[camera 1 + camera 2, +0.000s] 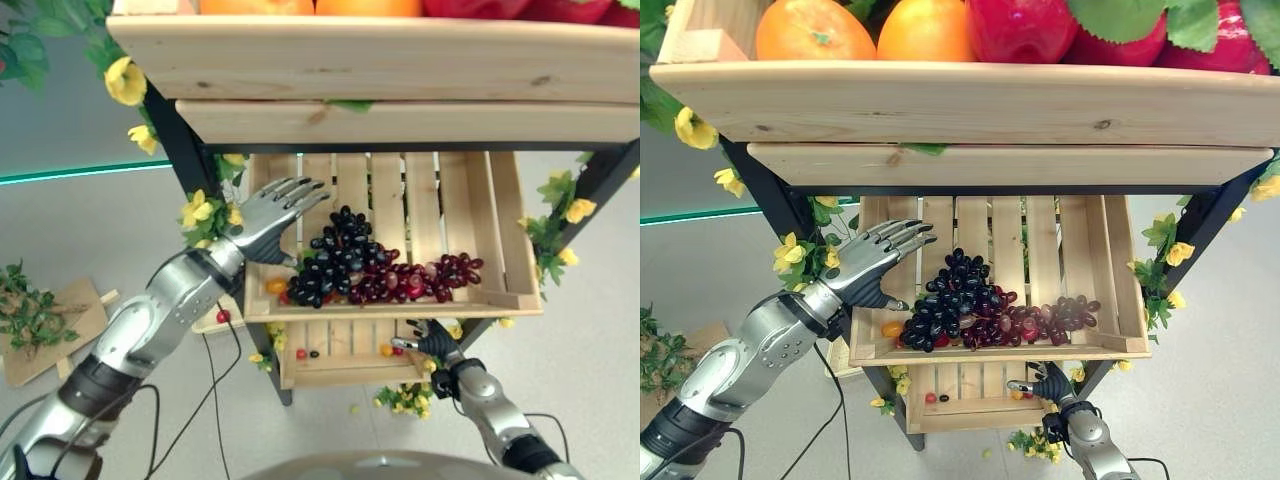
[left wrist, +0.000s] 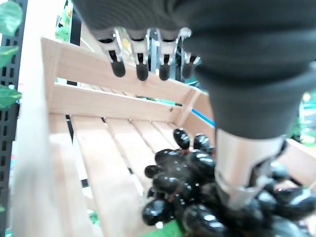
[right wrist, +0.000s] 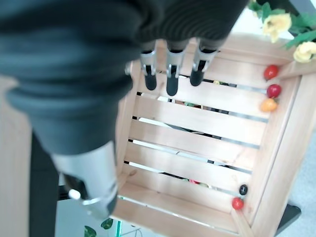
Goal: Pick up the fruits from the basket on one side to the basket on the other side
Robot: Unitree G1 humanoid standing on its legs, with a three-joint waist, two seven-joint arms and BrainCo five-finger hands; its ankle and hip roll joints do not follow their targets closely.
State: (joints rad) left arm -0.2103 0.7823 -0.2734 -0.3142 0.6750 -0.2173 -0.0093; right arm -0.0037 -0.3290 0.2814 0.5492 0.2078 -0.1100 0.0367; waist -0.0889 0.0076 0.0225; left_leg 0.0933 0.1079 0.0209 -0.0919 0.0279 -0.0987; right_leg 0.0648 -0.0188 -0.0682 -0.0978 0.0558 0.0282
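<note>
Grapes (image 1: 372,268): 2 bunches, 1 dark (image 1: 945,300), 1 red-purple (image 1: 1040,320), lying together in the middle crate (image 1: 515,250) of the wooden stand, along its front, from left to right of centre. 1 small orange fruit (image 1: 276,286) sits at the crate's front left corner, beside the dark bunch.

Left hand (image 1: 272,220) hovers over the crate's left side, fingers spread and released, holding nothing; thumb close above the dark bunch.

Lower crate (image 3: 197,143) below: 5 small fruits, 3 in 1 corner (image 3: 270,89), 2 in another (image 3: 240,196). Right hand (image 3: 170,74) over it, fingers released, empty.

Judgement: grapes not yet lifted; most of the moving remains.

Top shelf (image 1: 960,100): 2 oranges (image 1: 865,28), red fruit alongside.
</note>
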